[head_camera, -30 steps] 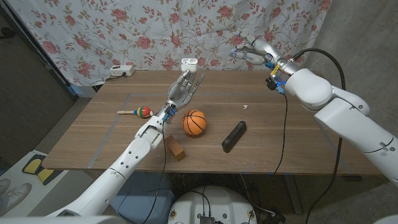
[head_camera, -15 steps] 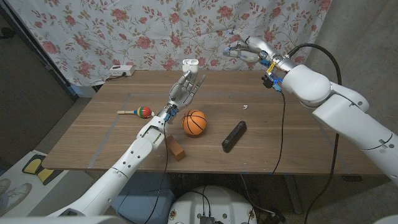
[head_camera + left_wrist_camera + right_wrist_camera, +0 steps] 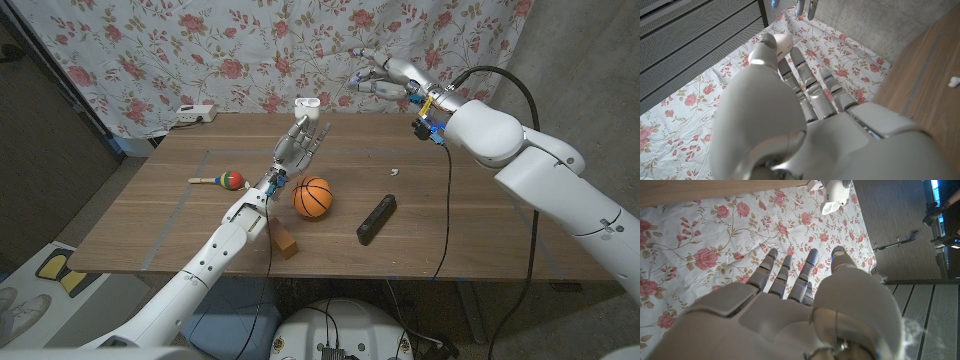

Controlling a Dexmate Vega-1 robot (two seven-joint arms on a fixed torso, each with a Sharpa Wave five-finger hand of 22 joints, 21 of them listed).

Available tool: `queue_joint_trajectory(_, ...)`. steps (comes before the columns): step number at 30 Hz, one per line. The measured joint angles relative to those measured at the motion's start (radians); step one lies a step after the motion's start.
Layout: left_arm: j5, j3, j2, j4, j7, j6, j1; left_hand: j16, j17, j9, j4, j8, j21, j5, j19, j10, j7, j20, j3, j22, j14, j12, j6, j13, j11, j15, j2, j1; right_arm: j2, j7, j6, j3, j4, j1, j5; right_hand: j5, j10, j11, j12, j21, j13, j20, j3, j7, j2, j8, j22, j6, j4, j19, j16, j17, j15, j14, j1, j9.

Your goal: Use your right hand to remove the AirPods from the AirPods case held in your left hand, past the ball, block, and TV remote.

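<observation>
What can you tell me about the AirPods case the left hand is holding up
The AirPods case is small, white and glossy, like smooth plastic, with rounded corners. It sits upright at the fingertips of the raised left hand, above the far part of the wooden table, in front of the floral cloth. Its lid looks open, though the frames are too small to show the earbuds inside. The right hand is in the air beside it, apart from it, fingers spread.

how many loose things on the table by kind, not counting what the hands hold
ball: 1
block: 1
remote: 1
maraca: 1
small white bit: 1
power strip: 1
total: 6
</observation>
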Motion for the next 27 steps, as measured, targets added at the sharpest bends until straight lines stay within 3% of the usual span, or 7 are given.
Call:
queue_joint_trajectory(8,0.002,0.007,-0.006,0.008,0.007,0.001,-0.01,0.004,0.0,0.0,0.0,0.0,0.0,0.0,0.0,0.0,-0.004,0.0,0.0,0.0,0.0,0.001,0.001,0.0,0.0,0.0,0.0,0.0,0.011,0.004,-0.038,-0.027,-0.009,0.021,-0.034,0.0,0.01,0.001,-0.009,-0.011,-0.01,0.018,0.001,0.006,-0.003,0.0,0.002,0.001,-0.001,-0.029,0.008,-0.002,-0.005,0.005,0.003,0.0)
queue_joint_trajectory(13,0.005,0.009,-0.007,0.01,0.012,0.004,-0.012,0.004,0.0,0.0,-0.001,0.0,0.0,-0.001,0.0,0.0,-0.004,0.0,-0.001,0.0,0.0,0.001,0.001,0.0,0.0,0.0,0.0,0.0,0.022,0.017,-0.052,-0.056,-0.012,0.045,-0.048,0.0,0.015,0.006,-0.022,-0.021,-0.024,-0.01,0.0,0.006,-0.011,0.0,0.0,0.001,-0.011,-0.062,0.008,-0.014,-0.005,0.005,0.011,0.0)
queue_joint_trajectory(27,0.024,0.009,0.004,0.003,0.053,0.005,-0.007,0.004,0.003,0.0,-0.001,0.0,0.0,-0.004,0.0,0.0,-0.004,0.0,-0.001,0.0,0.0,0.0,0.001,0.0,0.0,0.0,0.0,0.0,0.042,0.056,-0.066,-0.124,-0.002,0.096,-0.109,0.0,0.015,0.015,-0.042,-0.021,-0.038,0.007,0.0,0.005,-0.011,0.0,-0.002,0.001,-0.011,-0.079,0.008,-0.024,-0.005,0.005,0.011,0.0)
